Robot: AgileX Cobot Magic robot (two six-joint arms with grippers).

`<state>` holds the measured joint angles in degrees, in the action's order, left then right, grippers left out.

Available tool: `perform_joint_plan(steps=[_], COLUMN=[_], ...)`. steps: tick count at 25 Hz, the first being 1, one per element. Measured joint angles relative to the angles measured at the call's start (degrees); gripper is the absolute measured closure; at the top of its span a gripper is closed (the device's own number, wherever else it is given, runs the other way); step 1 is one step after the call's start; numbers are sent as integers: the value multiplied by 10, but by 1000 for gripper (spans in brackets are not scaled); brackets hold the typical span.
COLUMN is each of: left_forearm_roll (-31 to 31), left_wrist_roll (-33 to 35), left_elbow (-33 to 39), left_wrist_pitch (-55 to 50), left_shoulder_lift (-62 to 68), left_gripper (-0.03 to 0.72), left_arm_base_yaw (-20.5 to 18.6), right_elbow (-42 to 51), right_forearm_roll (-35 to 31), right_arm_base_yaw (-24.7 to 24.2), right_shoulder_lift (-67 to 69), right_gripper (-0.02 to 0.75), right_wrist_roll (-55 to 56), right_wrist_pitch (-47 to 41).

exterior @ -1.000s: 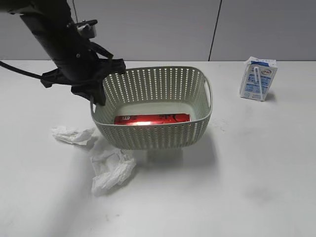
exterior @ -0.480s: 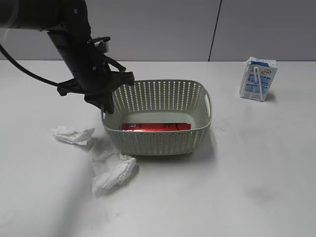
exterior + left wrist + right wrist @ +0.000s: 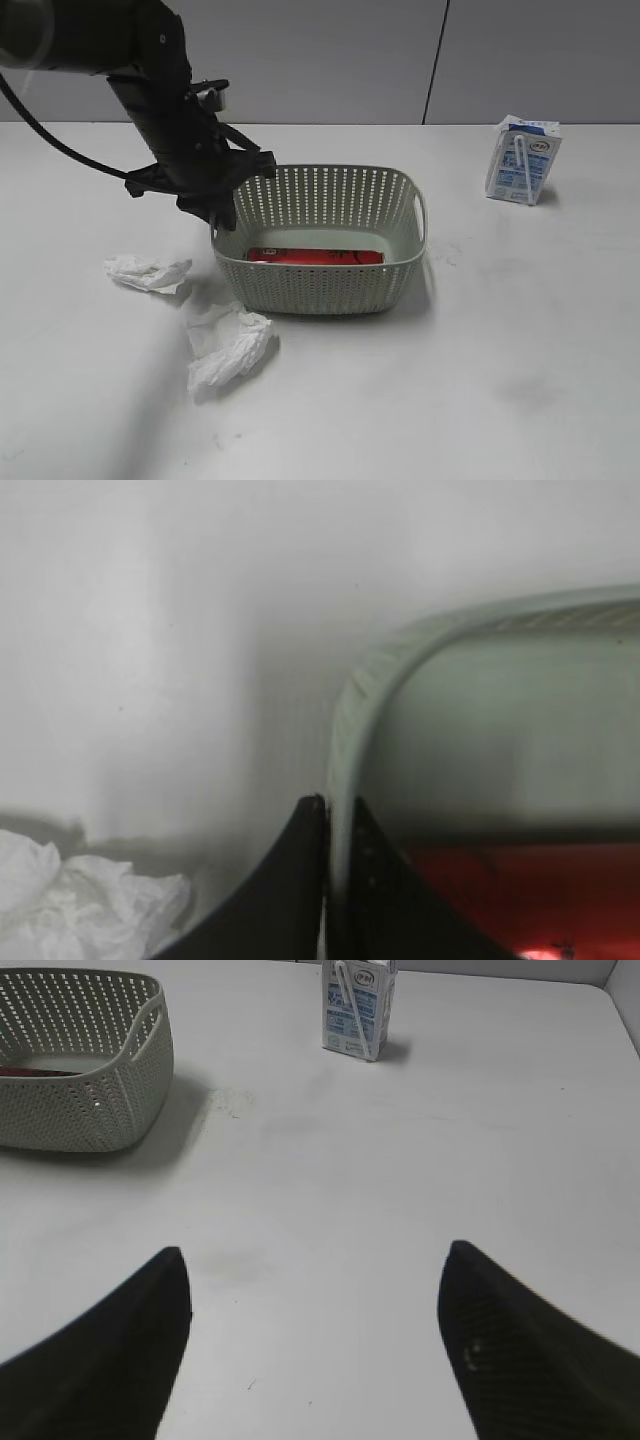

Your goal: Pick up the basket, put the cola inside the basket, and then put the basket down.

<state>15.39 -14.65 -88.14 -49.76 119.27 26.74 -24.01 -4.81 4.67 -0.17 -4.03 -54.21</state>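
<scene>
The pale sage-green basket (image 3: pixel 330 275) rests on the white table at the centre. The red cola can (image 3: pixel 315 256) lies on its side inside it, along the near wall. My left gripper (image 3: pixel 218 215) is shut on the basket's left rim; in the left wrist view its two black fingers (image 3: pixel 338 805) pinch the rim (image 3: pixel 350 720), with the red cola (image 3: pixel 470 890) below to the right. My right gripper (image 3: pixel 313 1255) is open and empty above bare table, out of the exterior view. The basket (image 3: pixel 90 1090) shows at the upper left of the right wrist view.
A white-and-blue drink carton (image 3: pixel 522 160) stands at the back right; it also shows in the right wrist view (image 3: pixel 357 1010). Two crumpled white tissues (image 3: pixel 148 272) (image 3: pixel 228 345) lie left of and in front of the basket; one shows in the left wrist view (image 3: pixel 80 910).
The left arm has carried the basket down and a little to the right until it sits on the table. The cola stays inside. The left gripper still pinches the rim.
</scene>
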Motion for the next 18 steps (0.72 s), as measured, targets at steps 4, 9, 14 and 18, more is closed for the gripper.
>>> perform_joint_plan(steps=[4, 9, 14, 18], left_forearm_roll=[0, -1, -2, -36], left_wrist_roll=[0, 0, 26, 76], left_elbow=[0, 0, 0, 0], left_wrist_pitch=[-3, -18, -29, -89], left_shoulder_lift=[1, -34, -107, -149], left_gripper=[386, 64, 59, 62], left_arm_base_yaw=[0, -4, -41, -90], right_elbow=[0, 0, 0, 0], right_forearm_roll=[0, 0, 0, 0], right_arm_base_yaw=[0, 0, 0, 0], right_shoulder_lift=[0, 0, 0, 0], right_gripper=[156, 156, 156, 156], right_wrist_roll=[0, 0, 0, 0], right_wrist_pitch=[0, 0, 1, 0])
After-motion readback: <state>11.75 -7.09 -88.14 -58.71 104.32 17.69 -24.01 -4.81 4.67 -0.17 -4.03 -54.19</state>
